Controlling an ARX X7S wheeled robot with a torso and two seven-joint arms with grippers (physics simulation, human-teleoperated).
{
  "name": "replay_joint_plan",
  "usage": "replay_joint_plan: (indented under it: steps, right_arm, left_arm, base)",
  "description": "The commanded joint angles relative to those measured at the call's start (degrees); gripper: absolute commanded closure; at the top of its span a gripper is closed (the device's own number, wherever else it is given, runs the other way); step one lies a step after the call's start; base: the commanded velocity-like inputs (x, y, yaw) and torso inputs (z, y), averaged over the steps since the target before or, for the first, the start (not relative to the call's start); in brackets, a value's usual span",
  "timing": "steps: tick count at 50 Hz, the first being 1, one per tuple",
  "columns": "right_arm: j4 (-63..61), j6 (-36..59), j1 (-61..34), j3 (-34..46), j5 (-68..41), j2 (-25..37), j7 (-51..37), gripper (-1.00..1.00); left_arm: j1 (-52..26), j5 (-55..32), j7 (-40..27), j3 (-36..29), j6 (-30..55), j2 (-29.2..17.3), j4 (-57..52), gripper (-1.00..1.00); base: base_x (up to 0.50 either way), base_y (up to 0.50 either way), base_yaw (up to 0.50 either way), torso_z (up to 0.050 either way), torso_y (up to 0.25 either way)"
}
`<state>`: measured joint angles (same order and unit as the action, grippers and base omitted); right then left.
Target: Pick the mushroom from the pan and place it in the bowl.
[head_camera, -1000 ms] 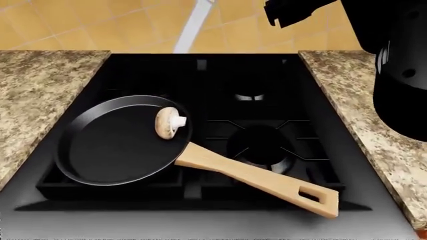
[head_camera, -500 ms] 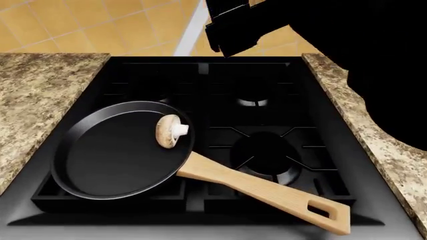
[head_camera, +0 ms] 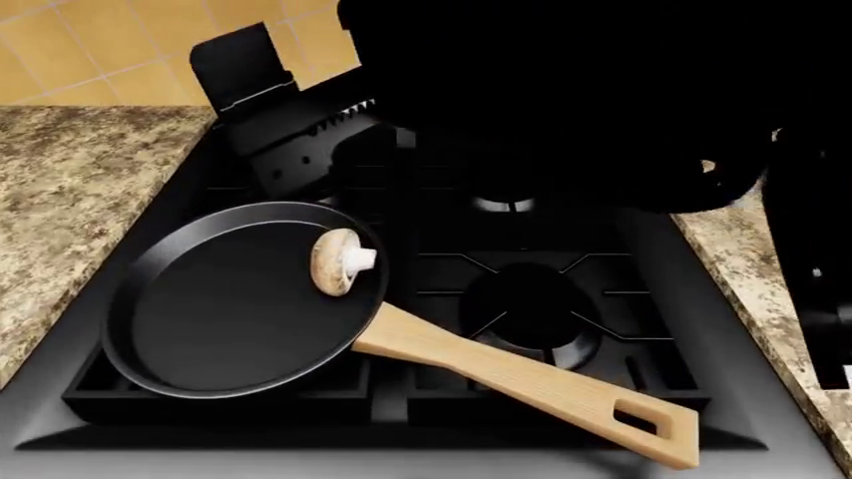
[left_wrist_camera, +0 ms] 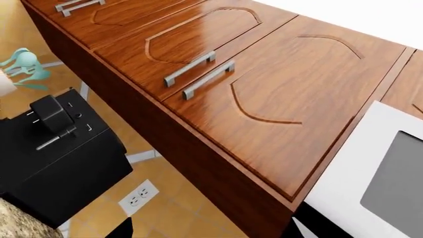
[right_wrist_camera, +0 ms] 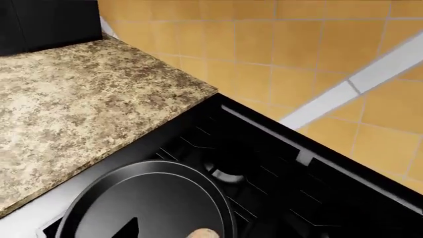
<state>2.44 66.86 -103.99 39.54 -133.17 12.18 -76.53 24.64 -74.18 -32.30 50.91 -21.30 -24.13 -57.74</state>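
- Mushroom [head_camera: 337,261] lies on its side in the pan [head_camera: 226,309], at the pan's far-right edge near where the wooden handle [head_camera: 533,379] joins; tan cap to the left, white stem pointing right.
- Pan sits on the black stovetop [head_camera: 533,299], over the left burner grates; handle runs out toward the near right, rectangular hole at its end.
- Right gripper [head_camera: 286,120] hangs over the back of the stove, beyond the pan's far rim, well clear of the mushroom and not touching it. Its dark fingers [head_camera: 239,65] stand apart with nothing between them (hard to read against the black arm mass filling the upper right).
- Right wrist view: looks down on the pan [right_wrist_camera: 152,203], a sliver of the mushroom cap [right_wrist_camera: 201,234] at the frame's edge, granite counter [right_wrist_camera: 73,99] beside the stove, orange tiled wall [right_wrist_camera: 297,54] behind.
- Left gripper: only its dark fingertips show, apart, at the bottom edge of its wrist view. Its wrist camera faces wooden cabinet doors [left_wrist_camera: 264,94] with metal handles, a white microwave [left_wrist_camera: 377,188], a black coffee machine [left_wrist_camera: 53,153], a wall outlet [left_wrist_camera: 138,196].
- Writing or brands: none legible on any surface.
- Bowl: not in view.
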Motion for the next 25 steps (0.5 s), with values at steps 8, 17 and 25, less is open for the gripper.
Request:
replay_joint_plan:
  steps: [8, 17, 25]
  right_arm:
    - [9.0, 2.0, 1.1, 6.8, 2.5, -4.2, 3.9, -1.0]
    - [11.6, 2.2, 3.3, 8.8, 5.5, -5.0, 6.2, -1.0]
    - [13.2, 1.4, 6.8, 8.5, 11.2, -5.3, 12.0, -1.0]
  left_arm:
    - [0.5, -0.7, 0.9, 0.0, -0.8, 0.7, 0.7, -1.0]
    - [0.5, -0.7, 1.5, -0.5, -1.0, 1.1, 1.2, -1.0]
    - [0.1, -0.5, 1.2, -0.8, -0.8, 0.9, 1.3, -1.0]
  base:
    - [0.0, 0.0, 0.0, 0.0, 0.0]
    - [0.0, 0.0, 0.0, 0.0, 0.0]
    - [0.0, 0.0, 0.0, 0.0, 0.0]
